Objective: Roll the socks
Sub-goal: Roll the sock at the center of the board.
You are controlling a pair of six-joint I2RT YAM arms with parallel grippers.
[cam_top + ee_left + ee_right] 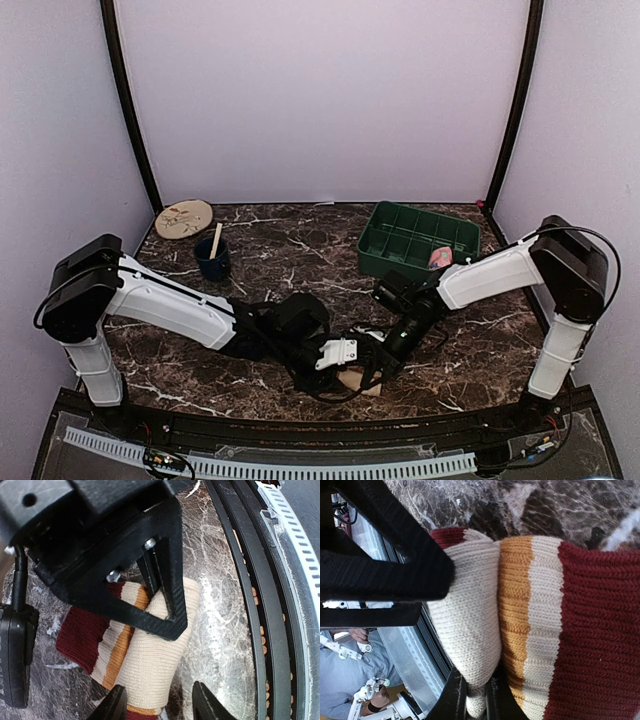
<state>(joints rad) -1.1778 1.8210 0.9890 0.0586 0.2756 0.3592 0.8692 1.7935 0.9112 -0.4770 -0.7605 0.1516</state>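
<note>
The tan sock [145,660], striped dark red, cream and orange, lies bunched on the marble table near the front edge and is mostly hidden under both wrists in the top view [357,384]. My right gripper [475,702] is shut, pinching a fold of its cream fabric [470,625]; its black finger [165,595] crosses the sock in the left wrist view. My left gripper [160,707] stands open. One tip touches the sock's edge and the other is over bare marble. The pink sock [440,258] rests at the green tray's near right corner.
The green compartment tray [418,240] stands at the back right. A dark blue cup [212,260] holding a wooden stick and a round patterned disc [184,218] sit at the back left. The table's black front rail [250,630] runs close beside the sock.
</note>
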